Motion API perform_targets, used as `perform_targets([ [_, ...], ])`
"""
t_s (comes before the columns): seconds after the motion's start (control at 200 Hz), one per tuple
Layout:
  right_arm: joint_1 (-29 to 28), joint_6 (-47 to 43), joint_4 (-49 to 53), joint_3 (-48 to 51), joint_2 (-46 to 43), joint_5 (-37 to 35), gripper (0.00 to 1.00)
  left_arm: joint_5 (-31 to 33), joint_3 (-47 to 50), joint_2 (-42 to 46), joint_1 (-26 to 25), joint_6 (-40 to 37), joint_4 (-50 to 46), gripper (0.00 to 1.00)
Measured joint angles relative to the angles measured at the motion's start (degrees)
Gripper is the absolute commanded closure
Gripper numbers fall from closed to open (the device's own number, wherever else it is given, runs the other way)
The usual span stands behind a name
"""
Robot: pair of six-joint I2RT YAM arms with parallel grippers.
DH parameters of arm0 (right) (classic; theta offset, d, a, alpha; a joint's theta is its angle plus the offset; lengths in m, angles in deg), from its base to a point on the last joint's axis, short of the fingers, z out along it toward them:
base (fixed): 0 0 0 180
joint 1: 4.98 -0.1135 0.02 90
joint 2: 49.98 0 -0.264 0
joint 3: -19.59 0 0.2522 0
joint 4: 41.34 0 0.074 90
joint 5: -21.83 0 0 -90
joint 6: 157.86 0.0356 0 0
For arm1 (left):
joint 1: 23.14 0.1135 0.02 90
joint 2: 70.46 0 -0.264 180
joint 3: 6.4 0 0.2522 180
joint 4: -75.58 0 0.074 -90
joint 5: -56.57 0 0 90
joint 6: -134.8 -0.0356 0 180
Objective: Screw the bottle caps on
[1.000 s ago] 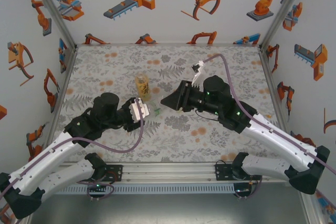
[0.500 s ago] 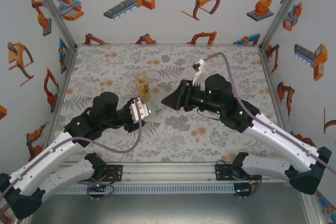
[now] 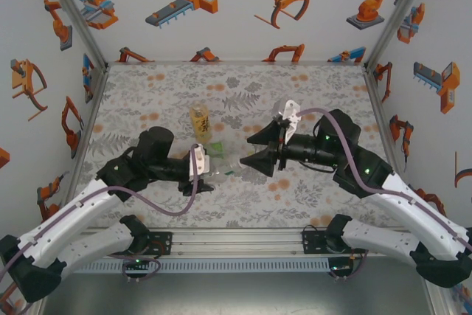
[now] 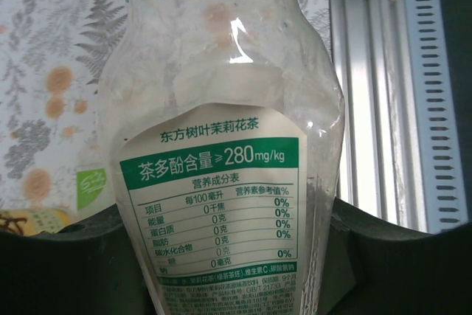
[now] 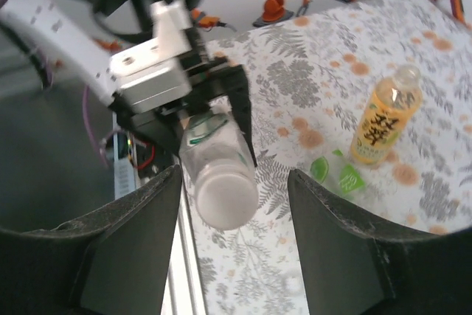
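My left gripper (image 3: pixel 209 169) (image 4: pixel 228 256) is shut on a clear bottle (image 4: pixel 221 130) with a white and green printed label, held level and pointing right. The bottle's whitish round cap end (image 5: pixel 221 198) faces my right gripper (image 5: pixel 234 176) (image 3: pixel 251 151). That gripper is open, its fingers (image 5: pixel 140 241) standing either side of the cap end and apart from it. An amber bottle (image 3: pixel 199 122) (image 5: pixel 385 123) stands upright on the table behind. Small green-marked clear pieces (image 5: pixel 335 173) lie by the amber bottle's foot; I cannot tell what they are.
The table (image 3: pixel 147 101) has a grey leaf-patterned cover. A metal rail (image 3: pixel 236 245) (image 4: pixel 383 94) runs along its near edge by the arm bases. Walls with orange robot pictures close in the left, back and right sides.
My right gripper has opened and swung to face the bottle's end. The left gripper has turned and shifted right, bringing the bottle level.
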Motion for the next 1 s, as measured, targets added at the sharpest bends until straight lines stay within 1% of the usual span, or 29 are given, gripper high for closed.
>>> perform_targets([
  [0.065, 0.0, -4.8, 1.1, 0.0, 0.0, 4.1, 0.43, -1.0, -0.4, -1.1, 0.0, -0.1, -0.6, 1.0],
  [0.165, 0.0, -10.1, 2.8, 0.0, 0.4, 7.8, 0.43, -2.0, -0.5, -1.3, 0.0, -0.3, -1.6, 1.0],
  [0.365, 0.0, -15.4, 4.2, 1.2, 1.0, 8.7, 0.44, -3.0, -0.5, -0.6, 0.0, -0.5, -2.1, 1.0],
  [0.651, 0.0, -16.7, 4.6, 2.5, 1.6, 9.1, 0.48, -3.7, -0.5, -0.5, 0.0, -0.5, -2.1, 1.0],
  [0.746, 0.0, -16.8, 4.4, 2.8, 1.6, 9.1, 0.51, -3.8, -0.5, -0.5, 0.0, -0.5, -2.1, 1.0],
  [0.871, 0.0, -16.8, 4.3, 3.3, 1.7, 9.1, 0.58, -3.8, -0.5, -0.5, 0.0, -0.5, -2.2, 1.0],
  [1.001, 0.0, -16.6, 4.2, 3.4, 1.8, 9.1, 0.72, -3.8, -0.5, -0.4, 0.0, -0.7, -2.6, 1.0],
])
